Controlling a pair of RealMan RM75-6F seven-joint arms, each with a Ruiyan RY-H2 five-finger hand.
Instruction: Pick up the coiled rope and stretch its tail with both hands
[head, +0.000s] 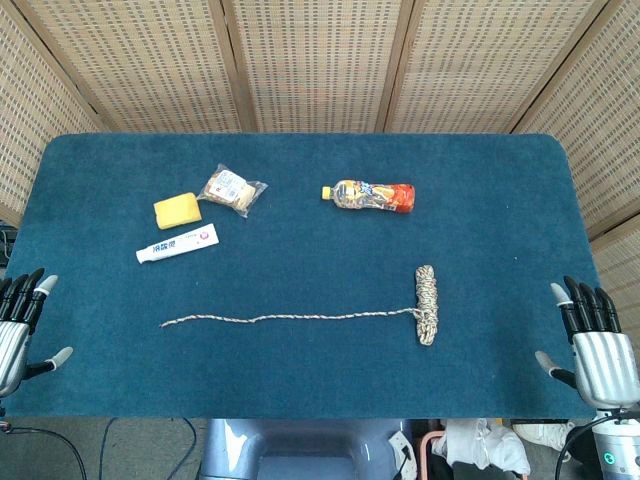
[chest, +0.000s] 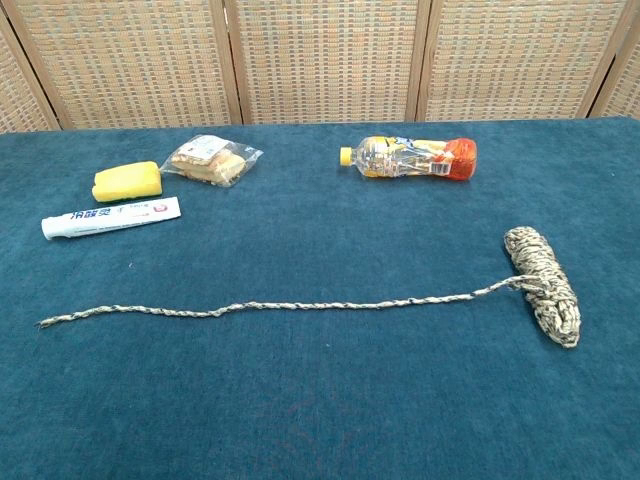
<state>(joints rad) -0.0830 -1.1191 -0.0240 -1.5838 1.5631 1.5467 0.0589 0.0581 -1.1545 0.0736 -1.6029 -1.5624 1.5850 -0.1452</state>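
Note:
The coiled rope (head: 427, 302) (chest: 543, 283) lies on the blue table, right of centre, as a tight speckled bundle. Its tail (head: 285, 318) (chest: 260, 306) runs straight out to the left along the cloth and ends at a loose tip (head: 163, 324). My left hand (head: 20, 328) is at the table's left edge, fingers spread, holding nothing. At the right edge my right hand (head: 592, 340) is likewise open and empty. Both hands are far from the rope. The chest view shows neither hand.
At the back left lie a yellow sponge (head: 177, 210) (chest: 127, 181), a snack packet (head: 232, 190) (chest: 213, 161) and a toothpaste tube (head: 178, 243) (chest: 111, 217). A plastic bottle (head: 369, 196) (chest: 410, 158) lies on its side behind the rope. Wicker screens stand behind the table (head: 500, 180).

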